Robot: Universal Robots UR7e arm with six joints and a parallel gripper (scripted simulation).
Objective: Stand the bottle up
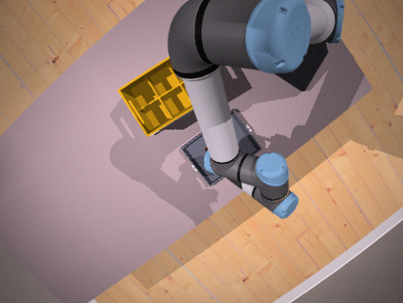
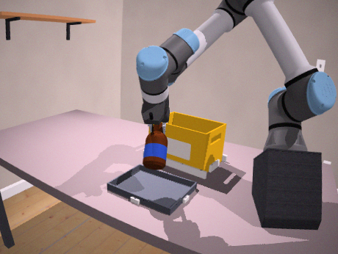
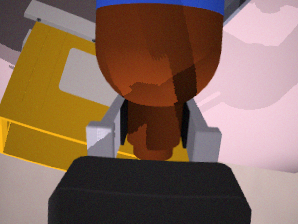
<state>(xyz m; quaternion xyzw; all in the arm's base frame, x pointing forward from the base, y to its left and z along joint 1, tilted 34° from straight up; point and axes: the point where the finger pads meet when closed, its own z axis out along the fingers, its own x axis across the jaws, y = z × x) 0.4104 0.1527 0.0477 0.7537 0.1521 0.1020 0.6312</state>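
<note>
A brown bottle point(image 2: 155, 150) with a blue label hangs nearly upright, slightly tilted, just above the far left corner of the dark grey tray point(image 2: 152, 188). My gripper point(image 2: 156, 125) is shut on the bottle's neck from above. In the wrist view the fingers clamp the neck, and the bottle's shoulder and blue label point(image 3: 160, 23) fill the upper picture. In the overhead view the arm hides the bottle and much of the tray.
The yellow crate point(image 2: 195, 141) with compartments stands right behind the tray, close to the bottle; it also shows from above point(image 1: 158, 98). The robot's dark base block point(image 2: 288, 189) stands at the right. The table's front edge runs just before the tray.
</note>
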